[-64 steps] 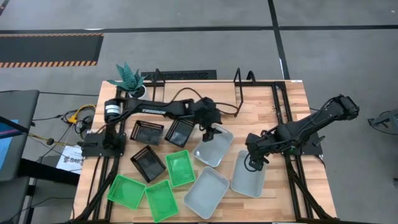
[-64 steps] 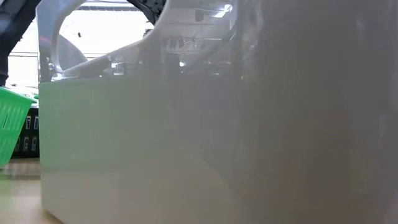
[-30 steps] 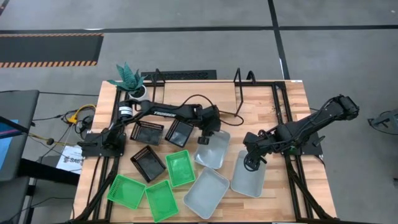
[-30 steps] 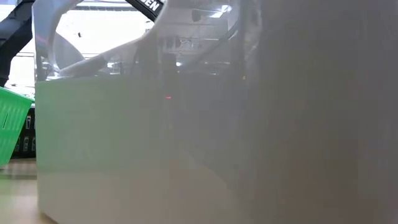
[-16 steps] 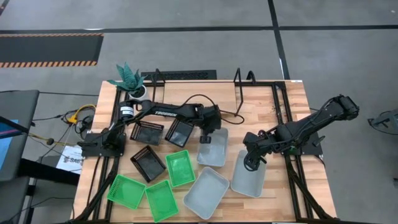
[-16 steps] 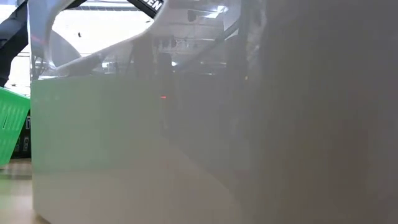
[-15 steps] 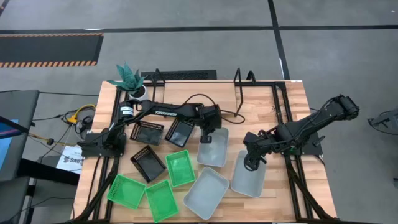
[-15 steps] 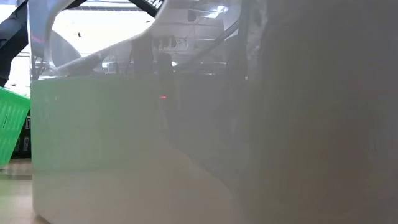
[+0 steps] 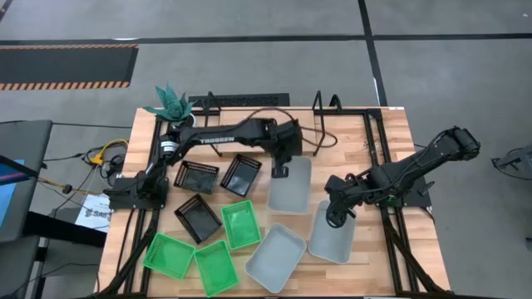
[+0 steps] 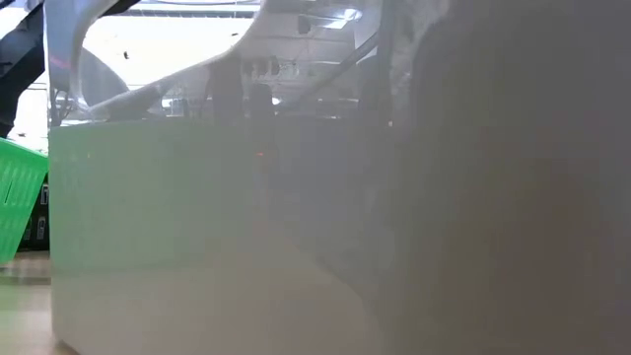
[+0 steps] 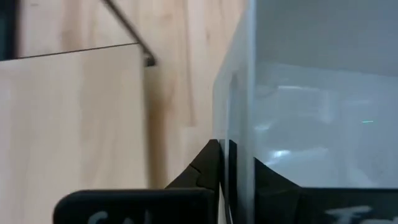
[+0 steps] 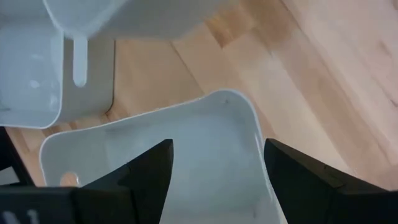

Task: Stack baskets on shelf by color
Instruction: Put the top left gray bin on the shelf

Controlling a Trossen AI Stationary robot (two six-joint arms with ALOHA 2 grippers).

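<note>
My left gripper [image 9: 281, 170] is shut on one pale grey basket [image 9: 291, 187] and holds it above the table's middle, near the shelf's black wire frame [image 9: 319, 120]. My right gripper [image 9: 335, 218] hovers open over a second pale basket [image 9: 332, 237] that lies flat on its base; its fingers straddle that basket's end [image 12: 186, 149] without touching. A third pale basket [image 9: 277, 256] lies at the near edge. Three green baskets [image 9: 241, 224] and three black ones [image 9: 198, 218] lie flat on the left half. My left gripper pinches the pale basket's far end wall [image 11: 239, 134] near its left corner, one finger [image 11: 202, 171] on either face of the thin wall. The fingers slant down from the far side. The basket hangs from them, raised off the table.
A potted plant [image 9: 170, 104] stands at the far left corner. The shelf's light board [image 11: 74, 112] lies beyond the held basket. The low view is filled by a pale basket wall [image 10: 246, 227], with a green basket [image 10: 20, 197] at its left.
My left gripper has risen and gone toward the far edge, taking the pale basket with it. The basket has come up off the table and swung from a slanted lie to square with the table's edges. My right arm has shifted and turned only slightly.
</note>
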